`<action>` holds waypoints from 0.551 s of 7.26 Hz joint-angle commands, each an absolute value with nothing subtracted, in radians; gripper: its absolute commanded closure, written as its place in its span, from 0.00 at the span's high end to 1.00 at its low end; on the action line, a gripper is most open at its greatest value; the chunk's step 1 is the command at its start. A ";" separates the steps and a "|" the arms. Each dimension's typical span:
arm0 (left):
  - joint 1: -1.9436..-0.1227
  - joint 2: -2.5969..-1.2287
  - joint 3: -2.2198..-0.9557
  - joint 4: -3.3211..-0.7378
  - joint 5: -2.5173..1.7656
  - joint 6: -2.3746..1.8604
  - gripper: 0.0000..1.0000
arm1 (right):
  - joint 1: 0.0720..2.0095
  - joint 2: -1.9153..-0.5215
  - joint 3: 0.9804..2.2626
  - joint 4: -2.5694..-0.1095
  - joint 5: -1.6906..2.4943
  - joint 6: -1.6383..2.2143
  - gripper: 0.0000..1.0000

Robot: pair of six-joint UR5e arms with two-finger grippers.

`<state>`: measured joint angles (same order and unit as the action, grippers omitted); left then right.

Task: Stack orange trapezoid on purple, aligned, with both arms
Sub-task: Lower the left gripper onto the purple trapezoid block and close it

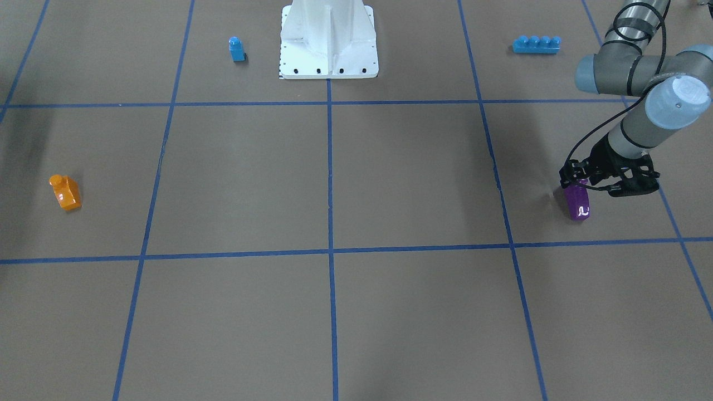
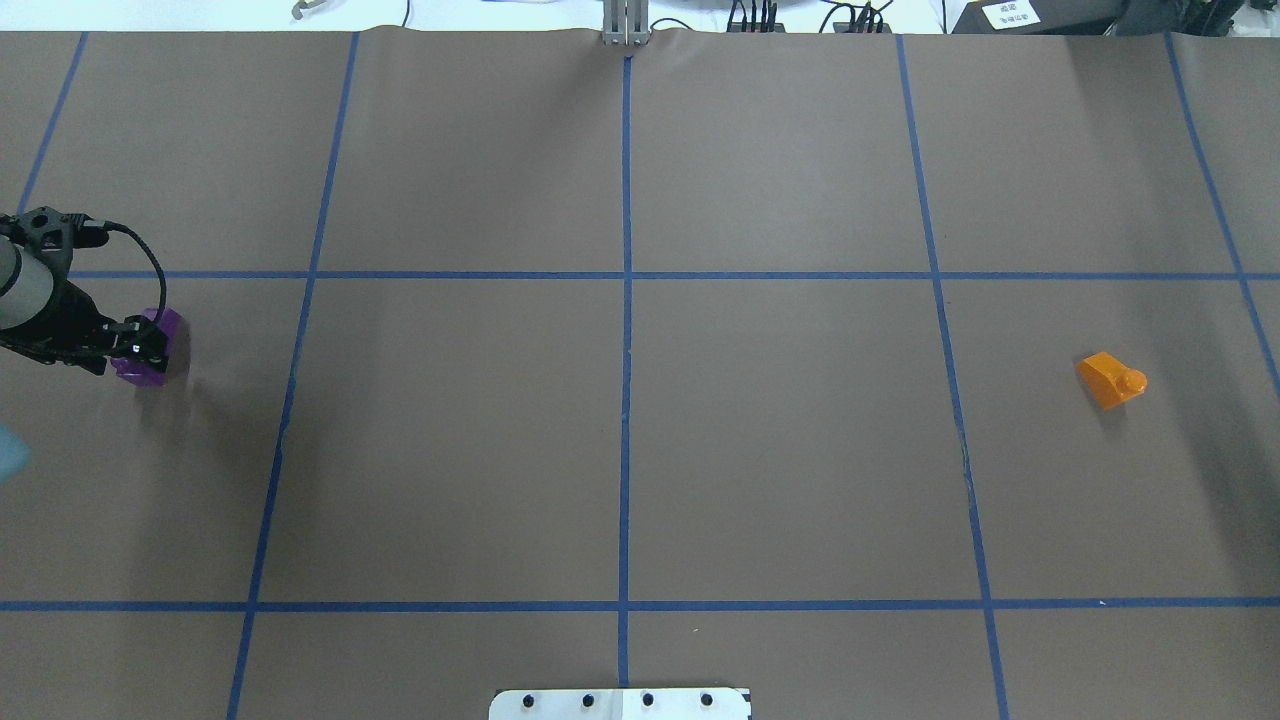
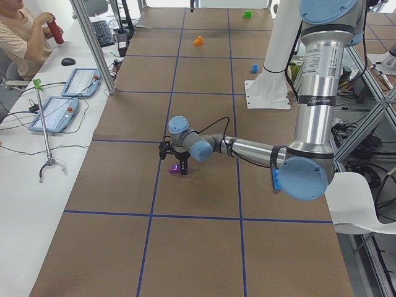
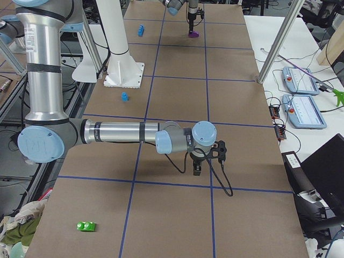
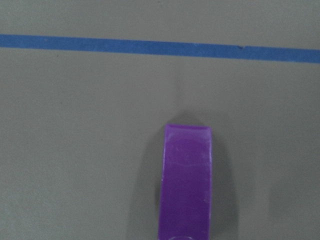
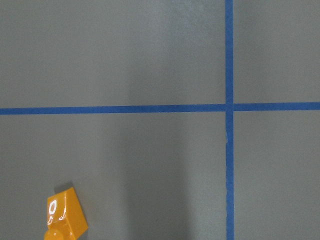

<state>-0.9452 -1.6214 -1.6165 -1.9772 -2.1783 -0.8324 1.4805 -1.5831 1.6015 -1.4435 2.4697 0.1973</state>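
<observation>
The purple brick (image 1: pixel 577 203) stands at the table's left end; it also shows in the overhead view (image 2: pixel 150 350) and in the left wrist view (image 5: pixel 186 180). My left gripper (image 1: pixel 577 184) is down on its top, still wide open but starting to close. The orange trapezoid (image 2: pixel 1110 380) lies alone at the table's right end with its stud pointing sideways; it also shows in the front view (image 1: pixel 66 192) and at the right wrist view's bottom left (image 6: pixel 65 221). My right gripper (image 4: pixel 197 166) shows in the right side view and at the top edge of the left side view, but I cannot tell whether it is open or shut.
A small blue single-stud brick (image 1: pixel 237 49) and a long blue four-stud brick (image 1: pixel 536 44) lie on either side of the white base (image 1: pixel 328 50). A green brick (image 4: pixel 86 226) lies beyond the orange end. Blue tape lines grid the brown table. An operator sits at a side desk.
</observation>
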 commanded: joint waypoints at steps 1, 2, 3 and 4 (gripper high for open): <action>-0.942 -1.621 -1.617 -1.977 -2.178 -0.833 0.58 | 1.479 -1.583 1.600 -1.443 2.470 0.198 1.00; -0.942 -1.623 -1.615 -1.977 -2.178 -0.834 0.55 | 1.476 -1.583 1.600 -1.443 2.470 0.199 1.00; -0.940 -1.626 -1.620 -1.976 -2.178 -0.844 0.28 | 1.476 -1.583 1.600 -1.443 2.470 0.199 1.00; -0.940 -1.632 -1.617 -1.974 -2.181 -0.847 0.00 | 1.476 -1.583 1.600 -1.443 2.470 0.199 1.00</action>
<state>-0.9411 -1.6263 -1.6176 -1.9759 -2.1789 -0.8413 1.4763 -1.5831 1.6000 -1.4435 2.4697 0.1992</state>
